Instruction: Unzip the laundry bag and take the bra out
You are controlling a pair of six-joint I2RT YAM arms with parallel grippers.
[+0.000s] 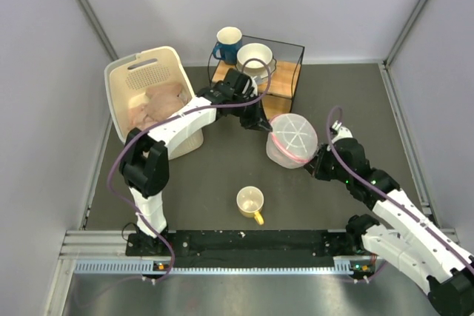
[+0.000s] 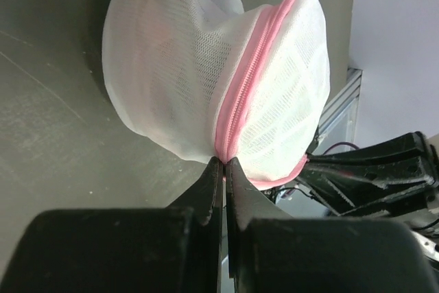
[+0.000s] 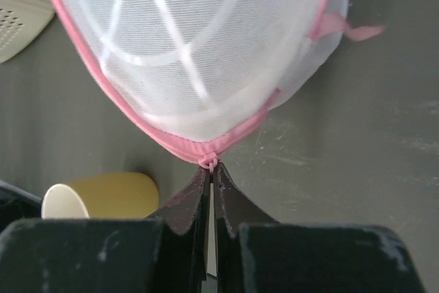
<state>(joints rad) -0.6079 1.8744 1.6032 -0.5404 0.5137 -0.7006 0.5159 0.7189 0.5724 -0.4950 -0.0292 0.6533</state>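
The laundry bag (image 1: 292, 140), white mesh with a pink zip rim, sits at the table's middle right between both grippers. My left gripper (image 1: 266, 129) is shut on the pink zip rim at the bag's left side; the left wrist view shows the closed tips (image 2: 224, 161) pinching the rim below the bag (image 2: 206, 66). My right gripper (image 1: 317, 162) is shut on the small pink zip pull (image 3: 210, 163) at the bag's near right edge. The zip looks closed. The bra is hidden inside; only a faint pink tint (image 2: 161, 39) shows through the mesh.
A yellow mug (image 1: 250, 202) stands in front of the bag, also in the right wrist view (image 3: 103, 197). A cream slotted basket (image 1: 141, 61) with peach cloths (image 1: 159, 103) is at back left. A blue mug (image 1: 226, 42) and white bowl (image 1: 254, 57) stand at the back by a black wire frame.
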